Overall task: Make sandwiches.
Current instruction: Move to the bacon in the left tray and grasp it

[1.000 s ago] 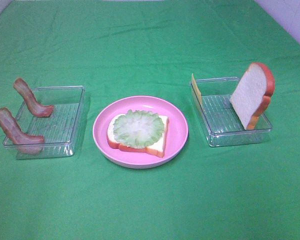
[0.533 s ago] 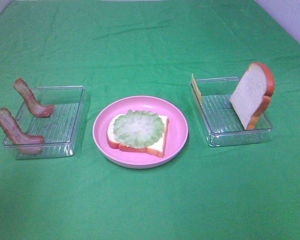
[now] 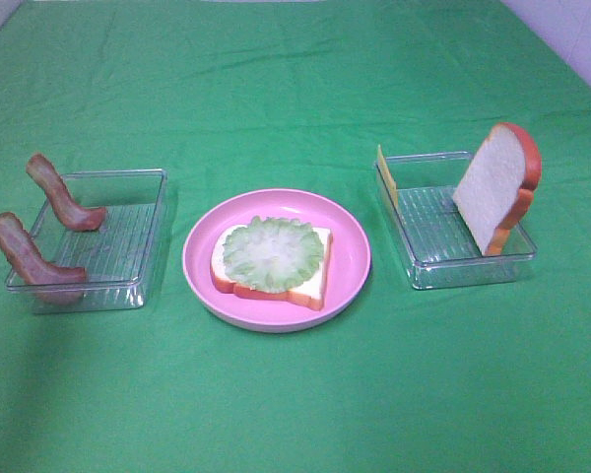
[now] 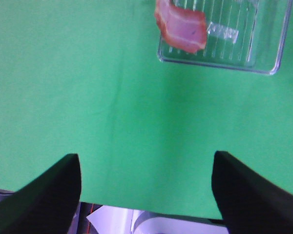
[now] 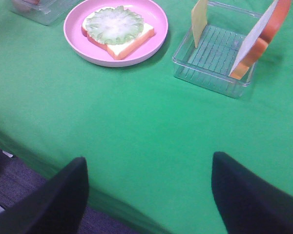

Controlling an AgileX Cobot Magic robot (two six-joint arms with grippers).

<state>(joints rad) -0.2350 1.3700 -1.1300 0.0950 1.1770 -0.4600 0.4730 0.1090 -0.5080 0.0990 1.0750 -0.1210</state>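
A bread slice (image 3: 310,286) topped with green lettuce (image 3: 273,254) lies on the pink plate (image 3: 353,258) at the centre. A second bread slice (image 3: 492,187) leans upright in the right clear tray (image 3: 443,274), with the yellow cheese square (image 3: 386,172) standing at the tray's far left corner. Two bacon strips (image 3: 67,205) (image 3: 30,258) lean on the left clear tray (image 3: 128,241). Neither gripper shows in the high view. In the left wrist view my left gripper (image 4: 146,195) is open and empty, short of the tray and one bacon strip (image 4: 180,27). In the right wrist view my right gripper (image 5: 149,195) is open and empty, short of the plate (image 5: 75,41).
A green cloth (image 3: 295,394) covers the table. The table's front edge and the floor show under both grippers in the wrist views. A pale wall (image 3: 581,39) stands at the back right.
Nothing on the table has moved. A faint shadow has spread over the cloth at the lower left of the high view.
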